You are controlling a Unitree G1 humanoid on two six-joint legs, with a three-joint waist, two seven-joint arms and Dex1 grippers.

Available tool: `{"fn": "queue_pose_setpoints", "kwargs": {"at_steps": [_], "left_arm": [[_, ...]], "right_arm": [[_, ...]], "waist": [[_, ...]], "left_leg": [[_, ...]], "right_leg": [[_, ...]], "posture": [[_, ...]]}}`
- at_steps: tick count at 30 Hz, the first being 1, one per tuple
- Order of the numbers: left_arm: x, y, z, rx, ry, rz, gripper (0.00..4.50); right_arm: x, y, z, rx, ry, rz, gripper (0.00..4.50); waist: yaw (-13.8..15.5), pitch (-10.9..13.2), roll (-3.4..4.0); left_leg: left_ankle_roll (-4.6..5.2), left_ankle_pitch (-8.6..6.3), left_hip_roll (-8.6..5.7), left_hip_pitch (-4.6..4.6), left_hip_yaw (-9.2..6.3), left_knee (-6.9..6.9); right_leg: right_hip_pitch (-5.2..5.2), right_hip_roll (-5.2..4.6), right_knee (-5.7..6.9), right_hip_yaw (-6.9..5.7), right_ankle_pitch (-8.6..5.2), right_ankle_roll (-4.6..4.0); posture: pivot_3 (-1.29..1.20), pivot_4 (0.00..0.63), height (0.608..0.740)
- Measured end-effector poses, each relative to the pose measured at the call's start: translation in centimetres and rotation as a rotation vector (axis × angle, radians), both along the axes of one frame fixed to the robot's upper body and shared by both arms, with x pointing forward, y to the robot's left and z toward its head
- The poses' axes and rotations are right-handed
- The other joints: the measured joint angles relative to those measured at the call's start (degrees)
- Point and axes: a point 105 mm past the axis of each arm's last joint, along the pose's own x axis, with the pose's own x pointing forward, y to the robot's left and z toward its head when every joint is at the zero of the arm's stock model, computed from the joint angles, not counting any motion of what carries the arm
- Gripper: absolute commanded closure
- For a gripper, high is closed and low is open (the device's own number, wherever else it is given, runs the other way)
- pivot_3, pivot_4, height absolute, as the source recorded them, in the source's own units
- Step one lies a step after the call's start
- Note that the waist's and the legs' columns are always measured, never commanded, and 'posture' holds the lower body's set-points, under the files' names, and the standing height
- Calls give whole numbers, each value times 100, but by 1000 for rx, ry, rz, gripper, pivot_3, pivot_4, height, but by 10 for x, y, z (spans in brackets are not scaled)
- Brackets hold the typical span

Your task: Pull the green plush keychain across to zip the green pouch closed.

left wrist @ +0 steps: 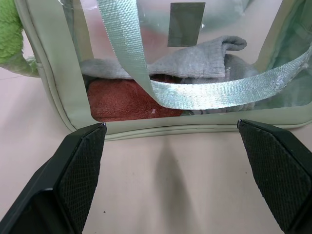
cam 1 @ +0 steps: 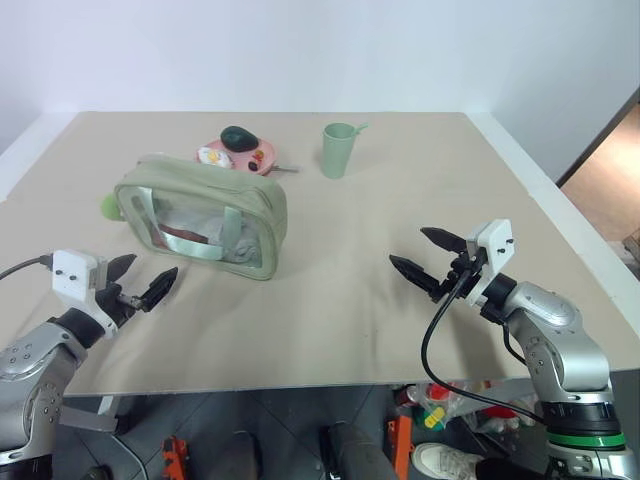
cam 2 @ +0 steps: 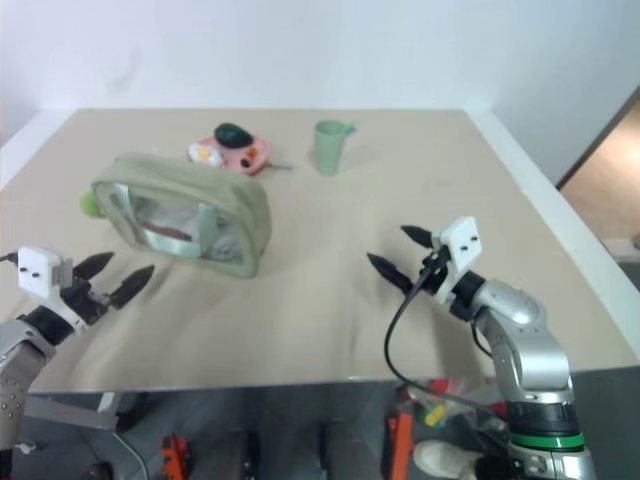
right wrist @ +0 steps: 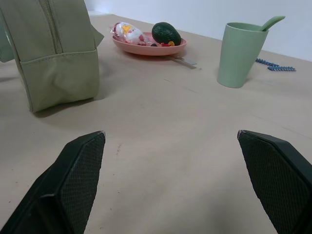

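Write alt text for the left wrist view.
Two open black fingers frame the green pouch standing just ahead on the tan table. Through its clear panel show grey and rust-red cloths behind a pale webbing strap; the green plush keychain hangs at one end.

Beige table (cam 1: 330, 300), white wall (cam 1: 300, 50)

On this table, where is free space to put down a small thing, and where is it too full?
Bare beige tabletop lies between the boxy sage-green fabric pouch and the open right hand, and in front of the pale green cup. The far right side is also free. It is crowded at the back, where the pink plate sits close behind the pouch.
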Motion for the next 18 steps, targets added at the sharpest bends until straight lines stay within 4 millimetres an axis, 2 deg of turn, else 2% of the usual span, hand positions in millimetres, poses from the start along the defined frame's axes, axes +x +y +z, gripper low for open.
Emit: {"fn": "queue_pose_setpoints", "kwargs": {"at_steps": [3, 5, 7, 12, 16, 18], "left_arm": [[2, -3, 2, 6, -4, -16, 52], [5, -21, 14, 4, -42, -104, 52], [4, -30, 21, 6, -62, -151, 52], [1, -34, 22, -7, -45, -205, 52], [-12, -50, 31, -13, -8, -364, 52], [-23, -62, 38, 8, 11, -471, 52]], "right_arm": [[1, -1, -1, -1, -3, 0, 0], [3, -2, -4, 2, -1, -2, 0], [4, -2, -5, 2, -2, 4, 0], [3, -1, -5, -1, -12, 16, 0], [1, 0, -4, -29, 1, 58, 0], [-2, 12, 5, -36, 17, 121, 0]], "waist": [[2, 0, -1], [8, 0, -1], [5, 0, -1], [-5, 1, -1], [-2, 1, 0], [-20, 2, 1]], "left_leg": [[0, 0, 0, 0, -2, 0], [0, 1, -2, -1, 1, 2], [0, 0, -3, 0, 7, 2], [5, -3, 4, 0, 5, 0], [5, -3, 5, -1, 5, 0], [5, -3, 7, 0, 13, 1]], "right_leg": [[1, 0, 1, -2, 0, 0], [2, -3, 0, -2, 1, 0], [3, -3, 0, 4, 1, 1], [-1, 5, 2, 1, 0, 0], [-2, 3, 4, 1, -2, -2], [-8, 3, 6, 5, 0, -3]], "posture": [[0, 150, 740], [0, 150, 740], [0, 150, 740], [0, 150, 740], [0, 150, 740], [0, 150, 740]]}}
